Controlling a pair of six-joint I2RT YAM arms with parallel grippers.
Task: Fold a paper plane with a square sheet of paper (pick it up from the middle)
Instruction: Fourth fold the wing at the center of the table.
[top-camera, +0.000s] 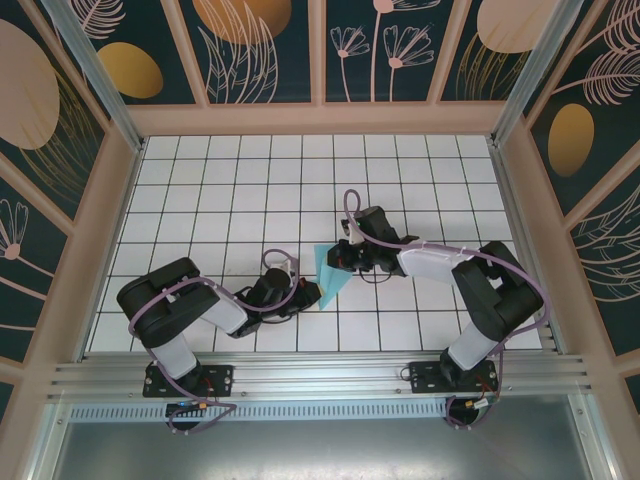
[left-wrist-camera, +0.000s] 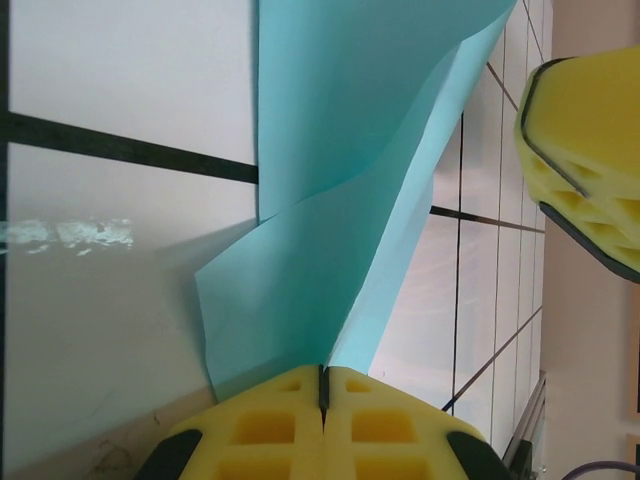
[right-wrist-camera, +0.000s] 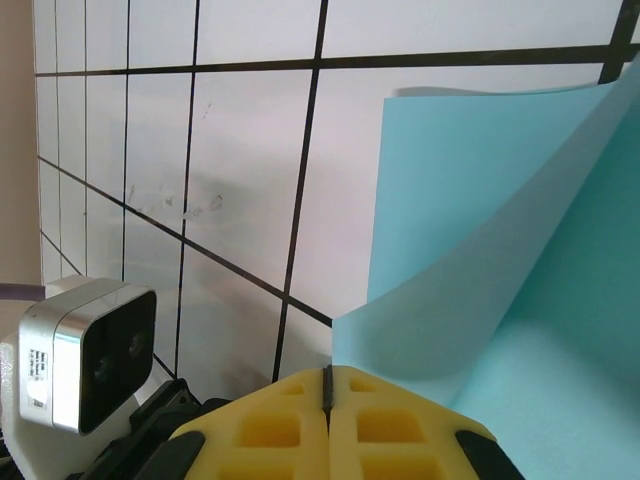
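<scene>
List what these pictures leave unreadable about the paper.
Top external: the sheet of paper is too small for its creases to be read.
Left wrist: the left gripper hides the pinched edge; the top edge cuts the sheet off.
Right wrist: the right gripper hides the pinched corner; the right edge cuts the sheet off.

Overhead view downward; close wrist views, same sheet (left-wrist-camera: 330, 200)
</scene>
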